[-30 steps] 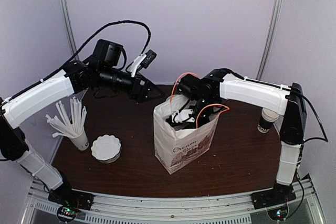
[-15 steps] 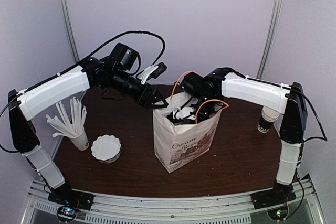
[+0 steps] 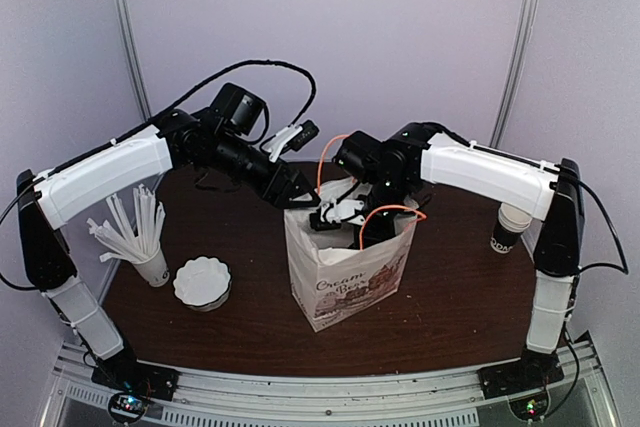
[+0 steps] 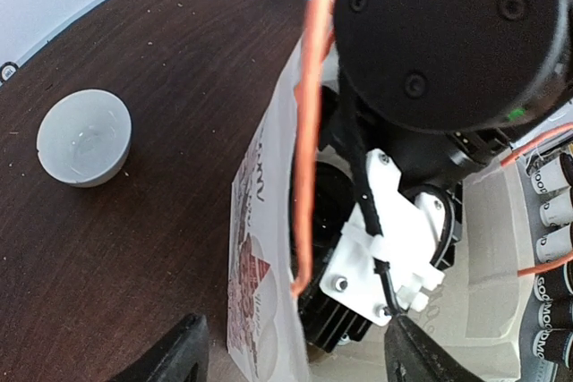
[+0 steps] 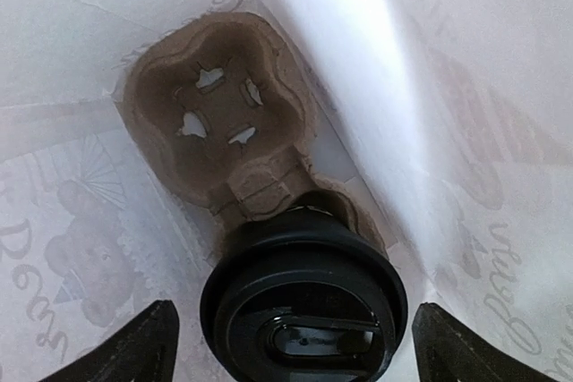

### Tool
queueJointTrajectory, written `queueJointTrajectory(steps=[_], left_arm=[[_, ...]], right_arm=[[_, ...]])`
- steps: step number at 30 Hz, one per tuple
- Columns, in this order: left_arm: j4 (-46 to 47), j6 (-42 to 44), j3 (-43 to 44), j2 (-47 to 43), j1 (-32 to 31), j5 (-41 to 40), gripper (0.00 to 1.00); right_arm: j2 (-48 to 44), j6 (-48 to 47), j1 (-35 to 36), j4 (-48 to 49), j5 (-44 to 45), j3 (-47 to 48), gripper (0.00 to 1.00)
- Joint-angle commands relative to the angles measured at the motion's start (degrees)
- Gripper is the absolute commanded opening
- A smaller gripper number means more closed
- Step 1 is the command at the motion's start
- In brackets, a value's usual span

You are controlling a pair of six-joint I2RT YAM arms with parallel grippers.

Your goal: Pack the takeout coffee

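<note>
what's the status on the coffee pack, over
Right gripper open inside the bag, above the takeout coffee. Coffee looks seated in the pulp carrier. Left gripper open, straddling the bag rim. Nothing seen blocking.

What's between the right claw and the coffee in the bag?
Nothing; the right wrist view shows bare gaps between the takeout coffee and the fingers of the open right gripper.

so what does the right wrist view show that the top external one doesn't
Only the right wrist: the takeout coffee, lid on, in the near socket of the pulp carrier, with the far socket empty. Only the top external: the left gripper, a cup of straws, a white bowl and a white-rimmed black cup. Both: the paper bag and the open right gripper.
</note>
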Motion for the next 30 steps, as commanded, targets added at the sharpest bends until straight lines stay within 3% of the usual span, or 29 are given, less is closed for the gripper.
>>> queueJointTrajectory(steps=[1, 12, 15, 20, 30], left_arm=[[1.83, 0.76, 1.63, 0.89, -0.2, 0.34, 0.71], [2.02, 0.45, 1.75, 0.87, -0.2, 0.01, 0.68], [3.0, 0.47, 1.69, 1.19, -0.2, 0.72, 0.58], [4.47, 0.24, 2.37, 2.68, -0.16, 4.66, 0.33], [9.53, -1.02, 1.26, 1.49, -0.2, 5.89, 0.32]], right_arm=[[-3.68, 2.28, 1.36, -1.0, 1.96, 1.01, 0.96], [-7.73, 0.22, 1.7, -2.95, -0.46, 4.94, 0.99], [-7.6, 0.08, 1.68, -3.93, -3.18, 5.19, 0.99], [-6.55, -0.37, 1.79, -5.82, -6.71, 4.27, 0.95], [-4.91, -1.18, 2.12, -8.25, -8.45, 2.01, 0.9]])
